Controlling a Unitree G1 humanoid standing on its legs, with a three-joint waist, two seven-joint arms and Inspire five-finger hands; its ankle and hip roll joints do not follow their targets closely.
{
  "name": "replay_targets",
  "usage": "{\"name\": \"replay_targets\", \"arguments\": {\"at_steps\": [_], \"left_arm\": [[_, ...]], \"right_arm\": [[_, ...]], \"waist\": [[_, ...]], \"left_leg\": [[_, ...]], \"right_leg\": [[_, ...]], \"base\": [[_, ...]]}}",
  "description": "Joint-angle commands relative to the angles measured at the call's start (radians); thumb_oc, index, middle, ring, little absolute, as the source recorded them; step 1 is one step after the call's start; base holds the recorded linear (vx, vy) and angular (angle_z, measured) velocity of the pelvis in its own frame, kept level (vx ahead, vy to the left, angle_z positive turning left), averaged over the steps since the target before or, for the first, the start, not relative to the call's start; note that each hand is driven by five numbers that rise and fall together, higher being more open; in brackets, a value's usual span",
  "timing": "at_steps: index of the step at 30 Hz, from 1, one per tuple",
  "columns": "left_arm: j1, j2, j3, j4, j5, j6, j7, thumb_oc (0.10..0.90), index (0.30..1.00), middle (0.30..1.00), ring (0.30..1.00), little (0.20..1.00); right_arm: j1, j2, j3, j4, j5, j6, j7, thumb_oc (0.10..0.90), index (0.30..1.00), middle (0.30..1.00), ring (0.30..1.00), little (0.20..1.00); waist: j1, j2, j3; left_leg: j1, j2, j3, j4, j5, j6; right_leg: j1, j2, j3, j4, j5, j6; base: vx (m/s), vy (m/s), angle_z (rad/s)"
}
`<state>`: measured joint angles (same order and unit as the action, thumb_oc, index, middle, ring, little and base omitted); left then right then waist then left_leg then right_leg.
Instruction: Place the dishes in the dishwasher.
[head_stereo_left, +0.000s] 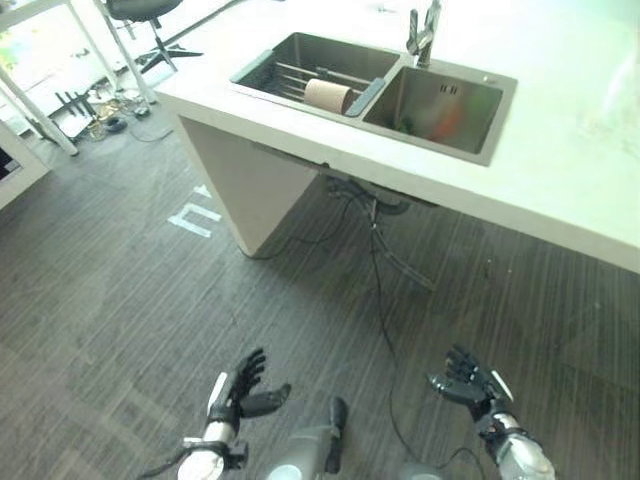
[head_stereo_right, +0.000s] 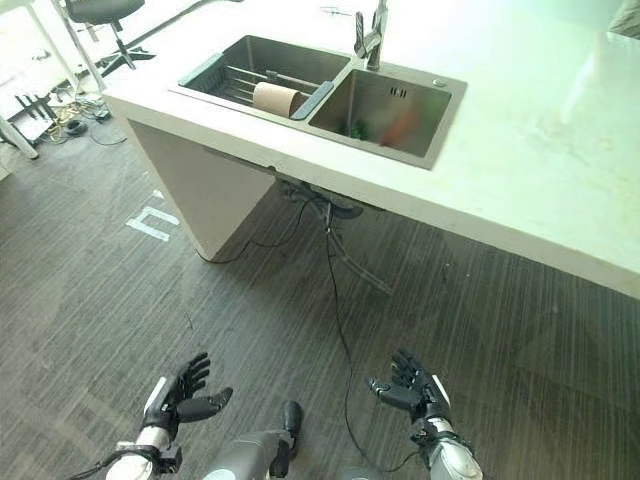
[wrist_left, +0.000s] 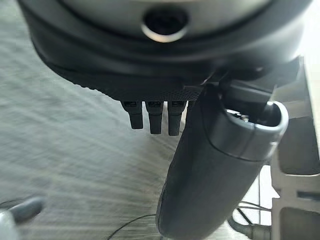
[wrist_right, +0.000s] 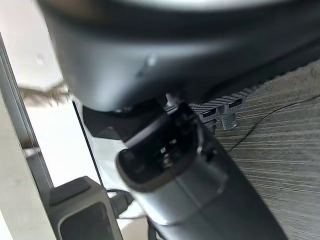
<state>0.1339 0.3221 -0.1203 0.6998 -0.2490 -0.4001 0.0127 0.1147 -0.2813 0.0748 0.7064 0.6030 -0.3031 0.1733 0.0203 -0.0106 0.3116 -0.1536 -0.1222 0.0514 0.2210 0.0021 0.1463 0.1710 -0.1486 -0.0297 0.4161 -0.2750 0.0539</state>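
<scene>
both hands hang low over the floor, well short of the counter (head_stereo_left: 560, 190): the left hand (head_stereo_left: 236, 392) and the right hand (head_stereo_left: 468, 385) have fingers spread loosely and hold nothing. the beige cup (head_stereo_left: 328, 96) lies on its side on the rack (head_stereo_left: 300, 78) in the left basin of the sink (head_stereo_left: 455, 150), long axis roughly level, its curved side facing the robot. being round and lying down, it could roll off a clumsy grasp; no dishwasher can be made out.

The left hand (wrist_left: 200, 165) hangs above the dark striped floor (wrist_left: 65, 145). Its thumb points sideways, its fingers (wrist_left: 155, 117) are straight, and it holds nothing.
</scene>
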Motion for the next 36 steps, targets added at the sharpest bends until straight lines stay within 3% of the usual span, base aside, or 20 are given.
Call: {"name": "replay_targets", "arguments": {"at_steps": [1,4,5,7,9,11,13,15,16,17,18,20,23,25,27,30,36], "left_arm": [[0.067,0.032,-0.021,-0.096,0.053,-0.073,0.010,0.800,0.900,0.900,0.900,0.900],[0.069,0.043,-0.021,-0.096,0.050,-0.060,0.028,0.800,0.900,0.900,0.900,0.900],[0.065,0.042,-0.019,-0.094,0.022,-0.053,0.045,0.800,0.900,0.900,0.900,0.900],[0.054,0.038,-0.023,-0.094,0.024,-0.037,0.049,0.800,0.900,0.900,0.900,0.900],[0.045,0.032,-0.027,-0.077,0.033,-0.020,0.056,0.800,0.900,0.900,0.900,0.900],[0.042,0.026,-0.029,-0.056,0.047,0.000,0.059,0.800,0.900,0.900,0.900,0.900],[0.032,0.001,-0.029,0.020,0.029,0.048,0.078,0.800,0.900,0.900,0.900,0.900],[0.033,-0.029,-0.018,0.091,0.001,0.052,0.071,0.800,0.900,0.900,0.900,0.900],[0.034,-0.039,-0.014,0.117,0.012,0.049,0.070,0.800,0.900,0.900,0.900,0.900],[0.036,-0.055,-0.008,0.154,0.073,0.059,0.082,0.800,0.900,0.900,0.900,0.900],[0.035,-0.075,-0.003,0.214,0.087,0.059,0.106,0.800,0.900,0.900,0.900,0.900],[0.033,-0.078,0.011,0.262,0.043,0.062,0.116,0.800,0.900,0.900,0.900,0.900],[0.025,-0.063,0.050,0.321,0.001,0.080,0.107,0.800,0.900,0.900,0.900,0.900],[0.017,-0.057,0.064,0.360,-0.018,0.073,0.095,0.800,0.900,0.900,0.900,0.900],[0.015,-0.064,0.071,0.386,-0.033,0.057,0.088,0.800,0.900,0.900,0.900,0.900],[0.014,-0.080,0.074,0.403,-0.038,0.040,0.078,0.800,0.900,0.900,0.900,0.900],[-0.002,-0.081,0.055,0.408,-0.036,0.030,0.075,0.800,0.900,0.900,0.900,0.900]], "right_arm": [[-0.009,-0.053,0.013,-0.077,0.023,-0.103,0.009,0.800,0.900,0.900,0.900,0.900],[-0.018,-0.047,0.036,-0.068,-0.002,-0.096,0.006,0.800,0.900,0.900,0.900,0.900],[-0.037,-0.054,0.058,-0.058,-0.023,-0.102,-0.008,0.800,0.900,0.900,0.900,0.900],[-0.040,-0.063,0.063,-0.057,-0.007,-0.103,-0.003,0.800,0.900,0.900,0.900,0.900],[-0.052,-0.072,0.068,-0.048,-0.006,-0.096,0.015,0.800,0.900,0.900,0.900,0.900],[-0.060,-0.074,0.070,-0.044,-0.024,-0.089,0.021,0.800,0.900,0.900,0.900,0.900],[-0.061,-0.086,0.069,-0.039,-0.067,-0.083,0.026,0.800,0.900,0.900,0.900,0.900],[-0.064,-0.087,0.073,-0.029,-0.073,-0.094,0.023,0.800,0.900,0.900,0.900,0.900],[-0.065,-0.090,0.075,-0.028,-0.083,-0.096,0.016,0.800,0.900,0.900,0.900,0.900],[-0.064,-0.098,0.074,-0.033,-0.099,-0.092,-0.007,0.800,0.900,0.900,0.900,0.900],[-0.068,-0.111,0.074,-0.021,-0.096,-0.105,-0.036,0.800,0.900,0.900,0.900,0.900],[-0.067,-0.120,0.069,-0.014,-0.105,-0.114,-0.037,0.800,0.900,0.900,0.900,0.900],[-0.064,-0.122,0.065,-0.006,-0.121,-0.122,-0.054,0.800,0.900,0.900,0.900,0.900],[-0.061,-0.123,0.066,0.002,-0.110,-0.124,-0.072,0.800,0.900,0.900,0.900,0.900],[-0.059,-0.124,0.065,0.014,-0.097,-0.126,-0.081,0.800,0.900,0.900,0.900,0.900],[-0.058,-0.123,0.056,0.036,-0.091,-0.137,-0.081,0.800,0.900,0.900,0.900,0.900],[-0.073,-0.129,0.042,0.067,-0.044,-0.119,-0.089,0.800,0.900,0.900,0.900,0.900]], "waist": [[0.014,0.061,-0.052],[0.022,0.066,-0.042],[0.010,0.065,-0.030],[-0.010,0.057,-0.019],[-0.025,0.043,-0.018],[-0.036,0.026,-0.019],[-0.051,0.015,-0.033],[-0.058,0.007,-0.049],[-0.058,0.007,-0.052],[-0.054,-0.007,-0.055],[-0.043,-0.011,-0.045],[-0.033,-0.011,-0.039],[-0.025,0.000,-0.036],[-0.024,0.015,-0.036],[-0.020,0.044,-0.031],[-0.009,0.059,-0.027],[0.000,0.072,-0.029]], "left_leg": [[0.020,0.072,-0.069,0.079,-0.157,-0.050],[0.057,0.076,-0.028,0.079,-0.181,-0.034],[0.087,0.090,0.017,0.079,-0.202,-0.043],[0.108,0.085,0.014,0.079,-0.218,-0.054],[0.135,0.078,0.029,0.079,-0.246,-0.066],[0.155,0.065,0.038,0.079,-0.274,-0.068],[0.180,0.065,0.033,0.079,-0.282,-0.082],[0.214,0.068,0.031,0.079,-0.284,-0.097],[0.245,0.073,0.031,0.079,-0.274,-0.106],[0.244,0.084,0.040,0.159,-0.174,-0.138],[0.117,0.097,0.043,0.394,-0.113,-0.163],[0.027,0.092,0.035,0.469,-0.083,-0.164],[0.051,0.109,0.027,0.286,-0.073,-0.158],[0.080,0.147,0.010,0.093,-0.016,-0.191],[0.017,0.193,-0.031,0.079,-0.014,-0.223],[-0.064,0.251,-0.093,0.079,-0.003,-0.244],[-0.049,0.211,-0.164,0.079,-0.064,-0.225]], "right_leg": [[-0.170,0.091,-0.078,0.157,0.153,0.028],[-0.242,0.073,-0.153,0.285,0.171,0.037],[-0.272,0.081,-0.196,0.184,0.169,0.032],[-0.280,0.090,-0.197,0.044,0.191,0.027],[-0.314,0.055,-0.232,-0.116,0.256,0.046],[-0.379,0.019,-0.219,-0.116,0.290,0.073],[-0.386,0.034,-0.182,-0.116,0.245,0.050],[-0.371,0.038,-0.175,-0.116,0.225,0.029],[-0.356,0.041,-0.172,-0.116,0.210,0.018],[-0.324,0.038,-0.158,-0.116,0.182,-0.007],[-0.283,0.041,-0.148,-0.116,0.158,-0.036],[-0.256,0.042,-0.132,-0.116,0.146,-0.048],[-0.226,0.053,-0.121,-0.116,0.118,-0.046],[-0.209,0.065,-0.119,-0.116,0.092,-0.041],[-0.183,0.086,-0.115,-0.116,0.068,-0.035],[-0.144,0.084,-0.086,-0.116,0.039,-0.027],[-0.118,0.056,-0.056,-0.116,0.036,-0.005]], "base": [[0.10,0.236,-0.11],[0.16,0.168,-0.44],[0.28,0.047,-0.80],[0.30,-0.075,-0.52],[0.30,-0.124,-0.15],[0.35,-0.161,-0.35],[0.44,-0.244,-0.01],[0.32,-0.163,0.01],[0.32,-0.163,-0.15],[0.34,-0.198,0.11],[0.30,-0.175,0.27],[0.23,-0.014,0.18],[0.24,0.133,-0.41],[0.22,0.228,-0.14],[0.20,0.286,0.06],[0.24,0.365,-0.14],[0.22,0.446,-0.22]]}}
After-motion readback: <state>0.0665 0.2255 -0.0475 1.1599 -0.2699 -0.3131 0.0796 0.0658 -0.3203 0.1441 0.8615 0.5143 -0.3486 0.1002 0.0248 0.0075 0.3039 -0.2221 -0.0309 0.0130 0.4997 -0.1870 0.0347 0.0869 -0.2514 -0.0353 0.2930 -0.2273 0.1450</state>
